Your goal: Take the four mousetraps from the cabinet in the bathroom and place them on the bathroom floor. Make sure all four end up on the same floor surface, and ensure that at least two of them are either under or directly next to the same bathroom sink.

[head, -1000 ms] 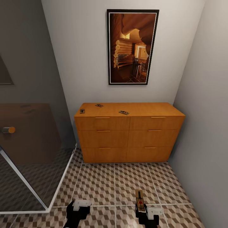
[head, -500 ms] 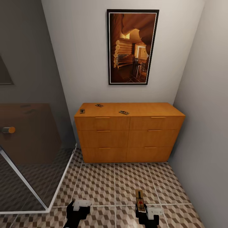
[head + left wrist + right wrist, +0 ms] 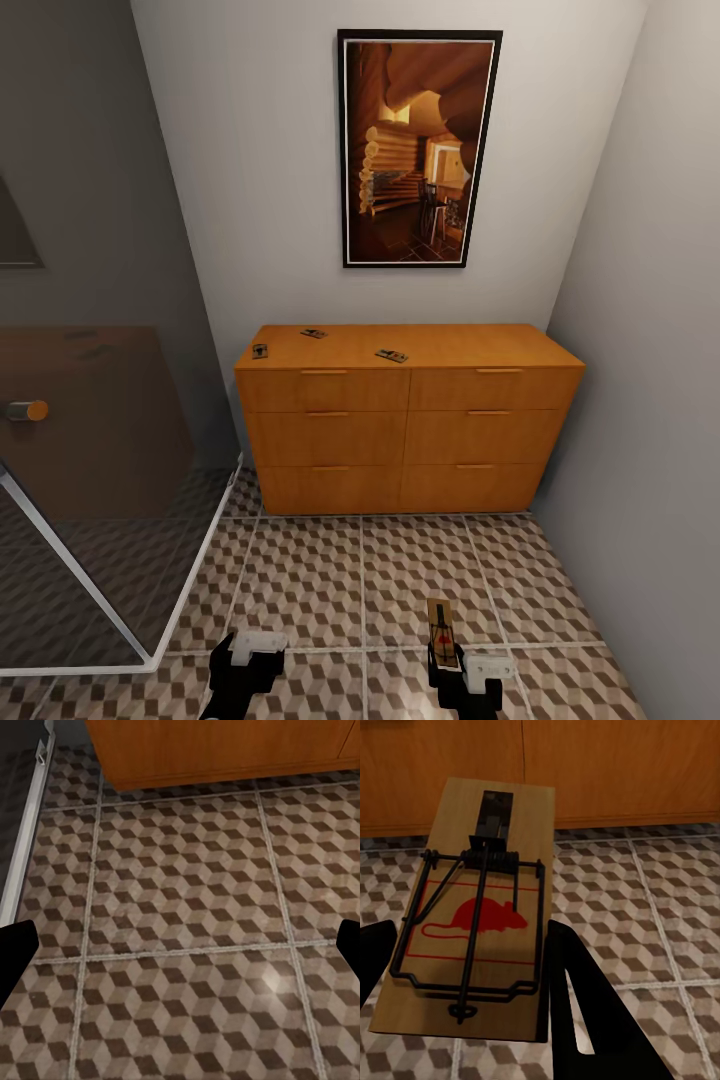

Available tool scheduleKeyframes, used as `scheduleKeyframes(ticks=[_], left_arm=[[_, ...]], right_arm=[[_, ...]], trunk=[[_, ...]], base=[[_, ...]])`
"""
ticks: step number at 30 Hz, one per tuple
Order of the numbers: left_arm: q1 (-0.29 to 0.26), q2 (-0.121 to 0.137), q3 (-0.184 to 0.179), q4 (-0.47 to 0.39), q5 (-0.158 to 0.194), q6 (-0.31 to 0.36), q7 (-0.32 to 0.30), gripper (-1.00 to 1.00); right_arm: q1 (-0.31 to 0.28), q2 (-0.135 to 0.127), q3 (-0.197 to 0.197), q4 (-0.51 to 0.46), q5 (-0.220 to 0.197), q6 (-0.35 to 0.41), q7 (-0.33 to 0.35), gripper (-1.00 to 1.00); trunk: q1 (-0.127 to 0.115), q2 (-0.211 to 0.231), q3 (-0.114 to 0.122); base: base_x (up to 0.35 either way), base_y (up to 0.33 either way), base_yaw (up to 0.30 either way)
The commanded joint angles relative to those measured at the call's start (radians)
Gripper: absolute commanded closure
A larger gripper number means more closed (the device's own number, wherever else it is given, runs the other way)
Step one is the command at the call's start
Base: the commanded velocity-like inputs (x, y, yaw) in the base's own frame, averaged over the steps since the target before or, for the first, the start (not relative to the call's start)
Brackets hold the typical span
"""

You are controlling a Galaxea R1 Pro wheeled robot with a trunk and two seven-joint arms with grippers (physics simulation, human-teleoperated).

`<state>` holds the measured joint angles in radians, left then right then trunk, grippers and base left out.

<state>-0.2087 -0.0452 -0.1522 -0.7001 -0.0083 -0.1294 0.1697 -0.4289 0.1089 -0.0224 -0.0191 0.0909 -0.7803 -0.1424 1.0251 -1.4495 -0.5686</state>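
**A:** Head view, and starting at the left: the left claw point(image 3: 245, 650) hangs low over the bathroom floor point(image 3: 300, 580), near edge of the picture. Its wrist view has the dark fingertips point(image 3: 15, 945) far out at either side with bare tile between them, so it is spread wide and carrying nothing.

**B:** Moving right, three mousetraps on the cabinet point(image 3: 410, 430), all on the left half of its flat top: one at the far left edge point(image 3: 260, 351), one toward the back point(image 3: 314, 333), one nearer the middle point(image 3: 391, 355).

**A:** And the fourth mousetrap point(image 3: 441, 632) is in the right claw point(image 3: 445, 665), its long axis pointing away from the robot toward the cabinet. The right wrist view shows the board point(image 3: 480, 922) lying flat between the dark fingers point(image 3: 585, 1020), red mouse mark up. That claw is clamped on it at the near end.

**B:** So the relation that counts is straight down. The floor lies directly beneath the held trap.

**A:** No sink in sight, though, so whether this spot serves the sink condition I can't judge. For the three on the surface, the free left claw sits on their side and looks the better placed.
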Motion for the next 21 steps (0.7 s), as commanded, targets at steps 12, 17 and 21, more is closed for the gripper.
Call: scheduleKeyframes(ticks=[12, 17, 21], left_arm=[[0.0, 0.001, -0.004, 0.002, -0.001, -0.003, 0.008, -1.0], [0.0, 0.001, -0.004, 0.001, -0.001, -0.003, 0.008, -1.0], [0.0, 0.001, -0.004, 0.001, -0.001, -0.003, 0.008, -1.0]], right_arm=[[-0.001, 0.0, -0.002, 0.001, 0.008, -0.002, -0.005, 1.0], [-0.001, 0.0, -0.002, 0.001, 0.008, -0.002, -0.005, 1.0], [-0.001, 0.0, -0.002, 0.001, 0.008, -0.002, -0.005, 1.0]], trunk=[[0.0, 0.0, -0.001], [0.0, 0.0, -0.001], [0.0, 0.0, -0.001]], base=[[0.0, 0.0, 0.0], [0.0, 0.0, 0.0], [0.0, 0.0, 0.0]])
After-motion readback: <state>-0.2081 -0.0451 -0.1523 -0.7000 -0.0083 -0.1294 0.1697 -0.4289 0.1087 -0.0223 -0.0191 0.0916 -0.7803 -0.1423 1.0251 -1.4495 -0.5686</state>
